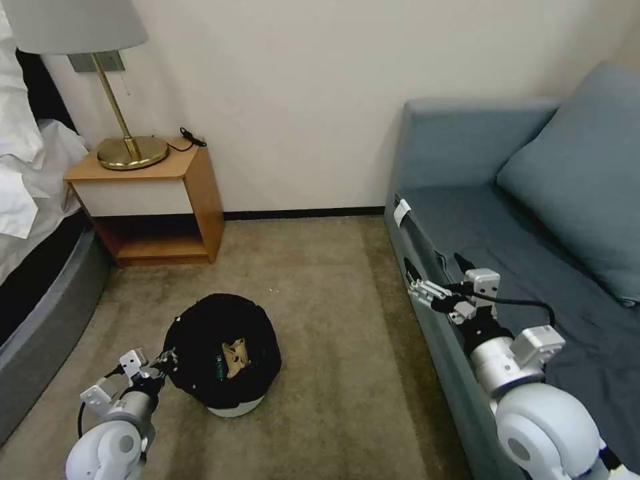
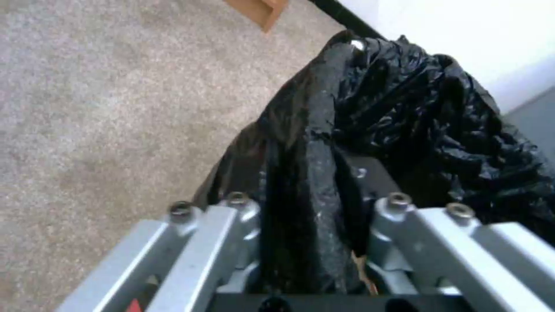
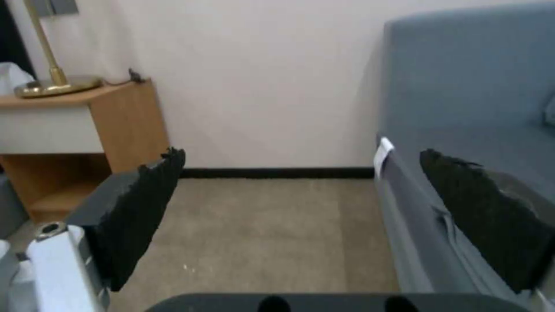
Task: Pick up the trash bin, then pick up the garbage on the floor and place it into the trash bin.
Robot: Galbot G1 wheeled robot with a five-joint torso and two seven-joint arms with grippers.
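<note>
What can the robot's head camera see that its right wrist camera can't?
Head view alone: the left gripper clamped on the rim of the trash bin, with crumpled brown paper inside. Right wrist view alone: a close look at the right gripper, its pads apart with nothing between. Both: nightstand, brass lamp, blue sofa, carpet.

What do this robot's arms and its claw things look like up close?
Both arms are glossy white, rounded shells with silver metal wrists, and black cables loop along them. The left end effector has silvery bolted linkage bars. The right end effector has two fingers faced with rough black pads.
</note>
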